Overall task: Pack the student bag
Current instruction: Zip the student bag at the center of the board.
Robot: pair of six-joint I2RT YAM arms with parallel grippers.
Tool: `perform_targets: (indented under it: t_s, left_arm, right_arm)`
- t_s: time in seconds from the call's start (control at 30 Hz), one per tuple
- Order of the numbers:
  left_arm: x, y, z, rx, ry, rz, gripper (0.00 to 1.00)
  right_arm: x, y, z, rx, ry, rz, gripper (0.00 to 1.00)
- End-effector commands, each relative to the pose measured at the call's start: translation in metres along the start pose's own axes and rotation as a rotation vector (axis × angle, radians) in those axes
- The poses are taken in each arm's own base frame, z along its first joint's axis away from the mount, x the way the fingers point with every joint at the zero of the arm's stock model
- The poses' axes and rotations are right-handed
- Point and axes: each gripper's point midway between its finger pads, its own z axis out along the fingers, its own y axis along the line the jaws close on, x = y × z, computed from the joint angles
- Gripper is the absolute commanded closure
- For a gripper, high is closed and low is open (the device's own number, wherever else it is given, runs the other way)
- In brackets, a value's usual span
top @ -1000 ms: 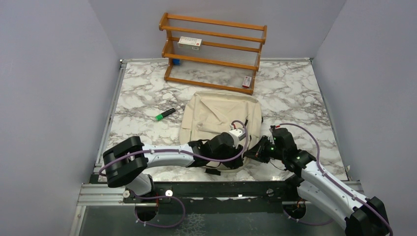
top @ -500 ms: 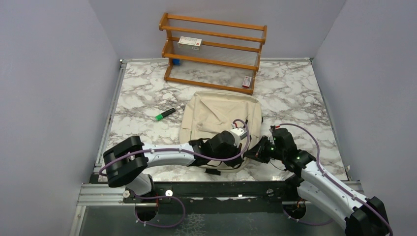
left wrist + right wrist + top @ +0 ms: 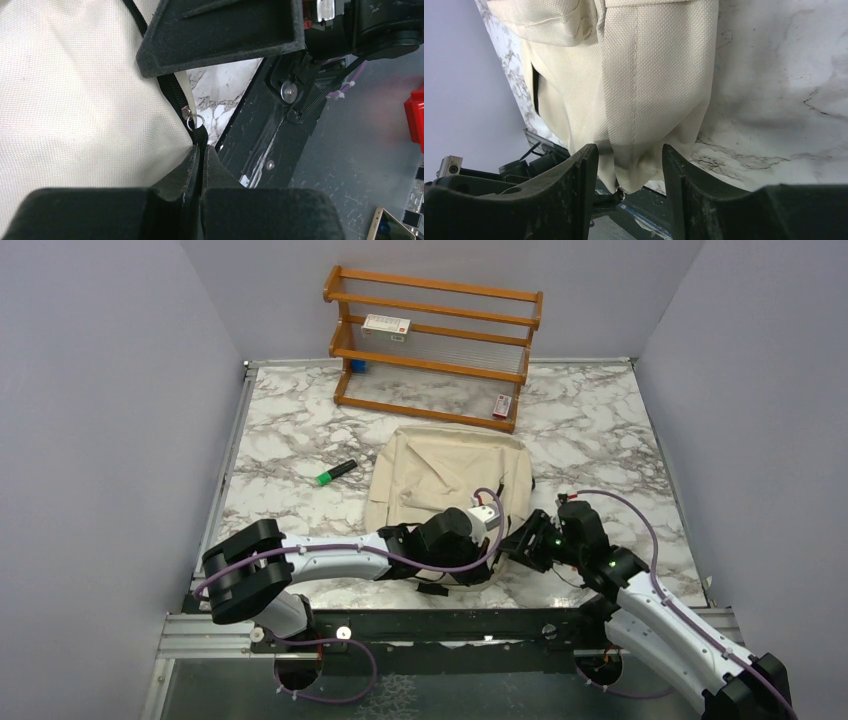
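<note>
The student bag (image 3: 440, 475), beige fabric, lies flat on the marble table with its near end under both grippers. In the left wrist view my left gripper (image 3: 201, 150) is shut on the black zipper pull (image 3: 200, 136), just below its metal ring (image 3: 194, 120), at the edge of the bag's cloth (image 3: 75, 100). My right gripper (image 3: 630, 162) stands open, and the bag's near corner (image 3: 644, 165) hangs between its fingers without being pinched. From above, the left gripper (image 3: 490, 530) and right gripper (image 3: 522, 540) sit close together at the bag's near right corner.
A wooden rack (image 3: 432, 345) stands at the back with a white box (image 3: 386, 326) on it and a small red-and-white item (image 3: 502, 406) at its foot. A green highlighter (image 3: 335, 472) lies left of the bag. The table's front edge and black frame (image 3: 280, 130) are directly beneath the grippers.
My left gripper has shut on the zipper pull. My right gripper, shut a moment ago, has opened and let go of the bag's corner. Both arms shifted only slightly.
</note>
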Motion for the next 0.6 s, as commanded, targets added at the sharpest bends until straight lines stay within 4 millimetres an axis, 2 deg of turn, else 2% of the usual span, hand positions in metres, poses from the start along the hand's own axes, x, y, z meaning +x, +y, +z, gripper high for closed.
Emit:
perform_targets:
  t_s: [0.0,0.1,0.17,0.33,0.47,0.57]
  left_arm:
    - [-0.004,-0.016,-0.003,0.078,0.005,0.027,1.00]
    - [-0.006,-0.019,-0.001,0.092,0.010,0.034,1.00]
    - [-0.006,-0.020,-0.001,0.095,0.014,0.037,1.00]
    - [-0.003,-0.020,-0.005,0.090,0.030,0.040,1.00]
    - [-0.003,-0.017,-0.014,0.060,0.034,0.046,1.00]
    - [0.000,-0.009,-0.021,0.006,0.048,0.040,1.00]
  right_arm:
    - [-0.003,0.005,0.000,-0.004,-0.001,0.005,0.45]
    - [-0.002,0.005,0.004,0.006,0.019,0.015,0.46]
    - [-0.003,0.008,0.006,0.004,0.021,0.016,0.51]
    - [-0.016,0.017,0.006,-0.008,-0.033,0.001,0.76]
    - [-0.029,0.031,0.004,-0.039,-0.082,-0.011,0.91]
    - [-0.036,0.042,0.004,-0.058,-0.099,-0.018,0.98]
